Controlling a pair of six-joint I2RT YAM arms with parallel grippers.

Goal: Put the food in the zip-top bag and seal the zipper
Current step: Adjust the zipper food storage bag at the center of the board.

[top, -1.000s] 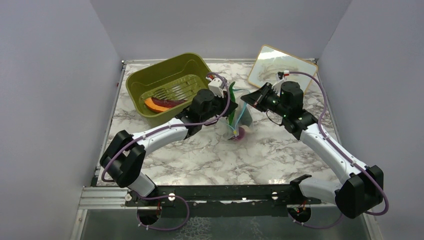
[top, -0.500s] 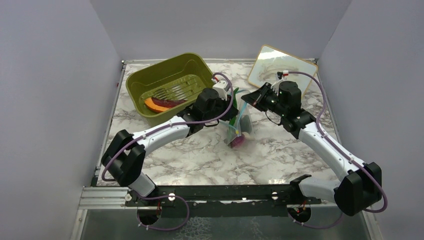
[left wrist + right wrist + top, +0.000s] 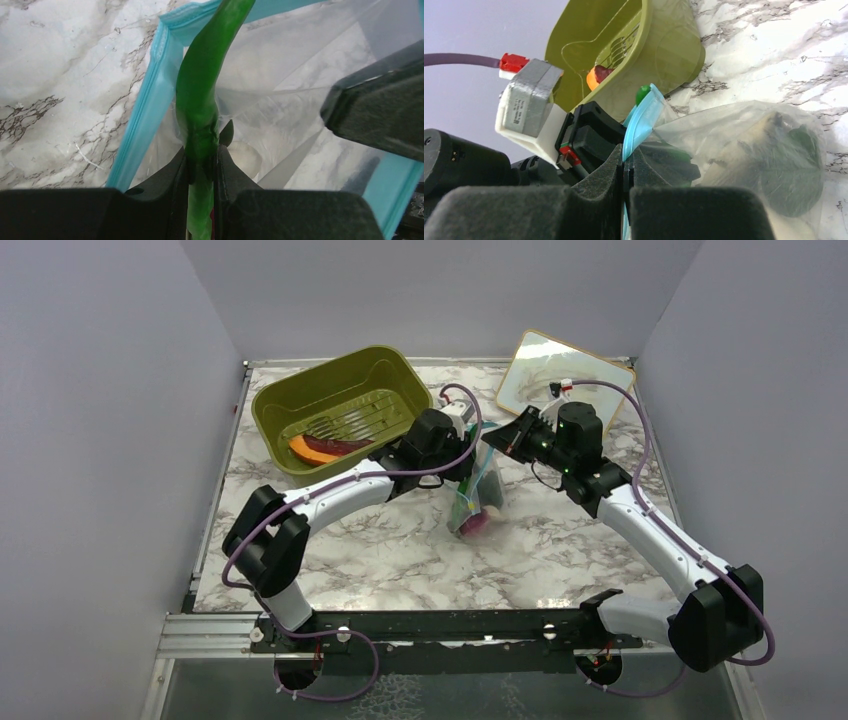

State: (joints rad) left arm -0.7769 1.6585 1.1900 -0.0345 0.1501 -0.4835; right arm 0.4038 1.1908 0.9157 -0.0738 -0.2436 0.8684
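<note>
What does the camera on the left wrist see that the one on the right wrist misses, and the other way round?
Only the left wrist view shows the left gripper shut on the long green vegetable, at the open mouth of the zip-top bag. Only the right wrist view shows the olive-green tub holding an orange and red piece, a dark green piece inside the bag, and the right gripper shut on the zipper. Both show the bag, its blue zipper, the long green vegetable and the marble table.

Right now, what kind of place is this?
Probably a robot test booth: plain grey walls box in a marbled table, two robot arms are bolted at its near edge, and toy food lies in a green tub.
</note>
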